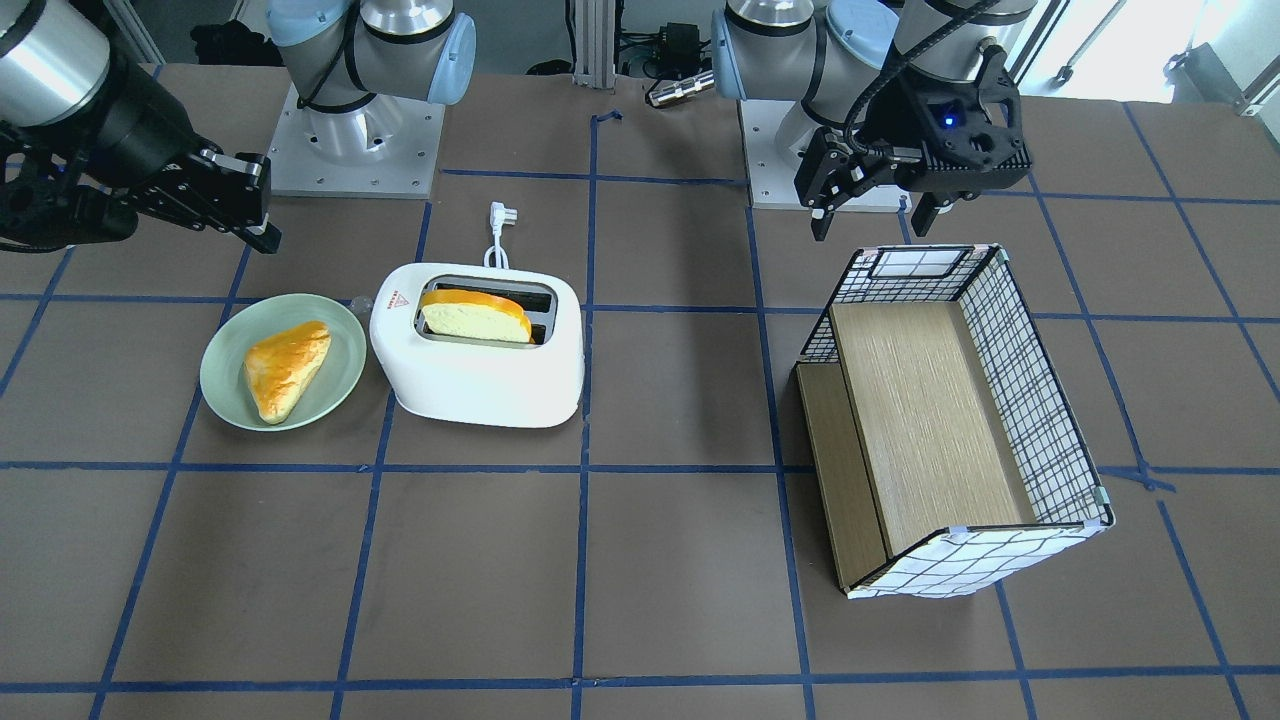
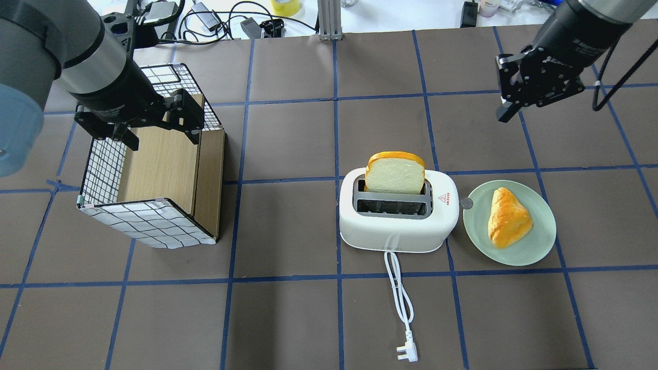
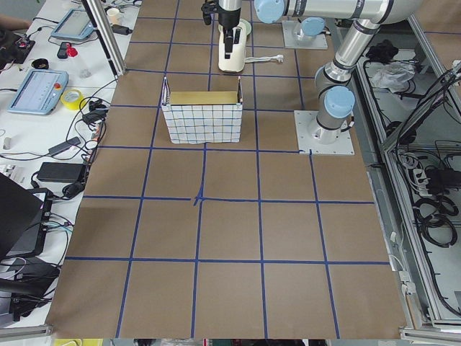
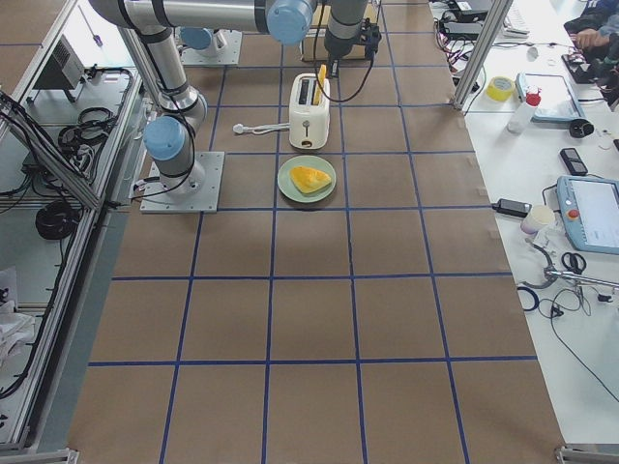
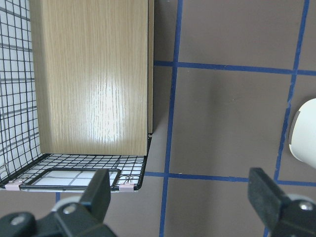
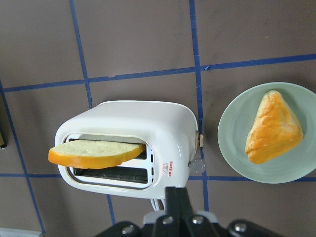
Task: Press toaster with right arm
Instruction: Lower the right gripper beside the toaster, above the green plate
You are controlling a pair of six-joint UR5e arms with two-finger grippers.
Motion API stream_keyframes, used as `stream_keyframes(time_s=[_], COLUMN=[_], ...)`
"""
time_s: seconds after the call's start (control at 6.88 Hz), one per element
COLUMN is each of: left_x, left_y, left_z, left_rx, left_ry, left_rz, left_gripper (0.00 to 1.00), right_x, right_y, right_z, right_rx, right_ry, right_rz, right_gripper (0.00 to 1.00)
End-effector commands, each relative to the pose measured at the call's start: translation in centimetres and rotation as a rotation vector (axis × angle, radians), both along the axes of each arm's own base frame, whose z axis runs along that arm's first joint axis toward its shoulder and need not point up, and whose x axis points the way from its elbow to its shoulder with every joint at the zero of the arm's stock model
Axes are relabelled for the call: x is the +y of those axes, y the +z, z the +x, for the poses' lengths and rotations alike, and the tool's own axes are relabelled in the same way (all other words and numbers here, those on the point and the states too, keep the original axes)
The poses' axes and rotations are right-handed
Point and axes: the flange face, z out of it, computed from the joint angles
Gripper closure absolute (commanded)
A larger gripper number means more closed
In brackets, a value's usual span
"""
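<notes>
One toaster [image 2: 398,226] sits centrally on the desk [image 2: 288,318], long axis crosswise, lever end beside the green plate [image 2: 540,246]. Right fingers [image 2: 506,109], pinched narrow and empty, hover high on that plate side, slightly farther than the wide-spread left fingers [image 2: 190,121] over the basket [image 2: 149,223].

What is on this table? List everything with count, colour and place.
toaster: one, white, mid-table
bread: one slice, yellow with orange crust, upright in the toaster's far slot
cord: one, white, runs from the toaster toward the robot, plug on the table
plate: one, green, right of the toaster
pastry: one, golden, on the plate
crate: one, checked white with wood panels, robot's left
left gripper: black, open, above the crate
right gripper: black, shut, raised on the robot's right
</notes>
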Motion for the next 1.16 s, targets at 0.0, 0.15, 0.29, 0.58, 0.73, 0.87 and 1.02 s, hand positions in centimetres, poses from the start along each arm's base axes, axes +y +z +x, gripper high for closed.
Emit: stream_keyframes(time_s=[0.0, 0.15, 0.29, 0.58, 0.73, 0.87, 1.02], left_x=[0.0, 0.0, 0.0, 0.0, 0.0, 0.0, 0.0], left_y=[0.0, 0.0, 0.0, 0.0, 0.0, 0.0, 0.0], left_z=[0.0, 0.0, 0.0, 0.0, 0.0, 0.0, 0.0], left_rx=[0.0, -0.001, -0.001, 0.0, -0.001, 0.0, 0.0], left_ry=[0.0, 0.0, 0.0, 0.0, 0.0, 0.0, 0.0], left_rz=[0.0, 0.0, 0.0, 0.0, 0.0, 0.0, 0.0], left_gripper=[0.0, 0.0, 0.0, 0.0, 0.0, 0.0, 0.0], right_x=[1.0, 1.6, 2.2, 4.0, 4.2, 4.7, 5.0], right_y=[-2.2, -4.4, -6.9, -12.9, -16.7, -19.3, -20.9], right_z=[-5.8, -7.4, -8.5, -9.8, -10.1, -10.2, -10.5], right_rx=[-0.309, -0.4, -0.491, -0.633, -0.728, -0.773, -0.799], right_ry=[-0.008, -0.036, 0.021, 0.084, 0.112, 0.116, 0.128], right_rz=[0.009, 0.012, -0.047, -0.11, -0.157, -0.169, -0.18], right_gripper=[1.0, 1.0, 1.0, 1.0, 1.0, 1.0, 1.0])
